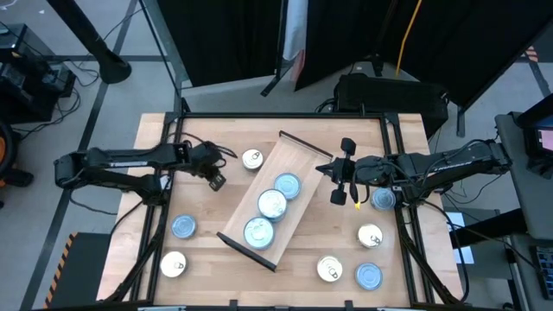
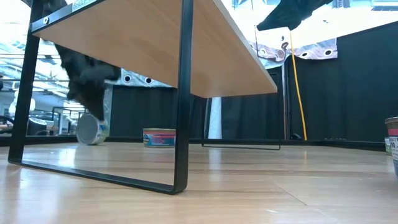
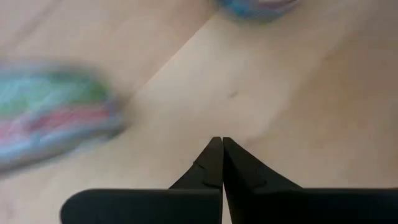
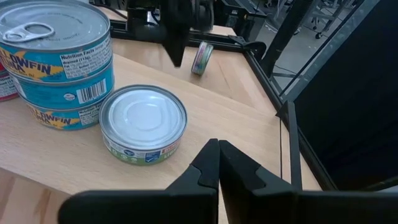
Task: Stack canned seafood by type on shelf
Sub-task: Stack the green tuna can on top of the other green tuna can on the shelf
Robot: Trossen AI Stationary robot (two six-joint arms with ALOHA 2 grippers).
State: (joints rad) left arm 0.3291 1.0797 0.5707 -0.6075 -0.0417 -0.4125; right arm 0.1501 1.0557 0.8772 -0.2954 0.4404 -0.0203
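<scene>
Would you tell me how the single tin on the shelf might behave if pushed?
The tin lies flat and squat on the shelf, so it would probably slide, not tip or roll. Its metal looks rigid. Pushed far, it might bump the stack beside it.

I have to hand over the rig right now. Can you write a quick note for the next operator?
Left end effector: shut, empty, over the table left of the shelf.
Right end effector: shut, empty, beside the shelf's right edge.
Done: three tin positions on the shelf; the right wrist view shows one single tin next to a stack.
Left: loose tins on the table: one by the shelf's far-left side, two near left, four on the right. One tin is standing on edge by the left arm.
</scene>
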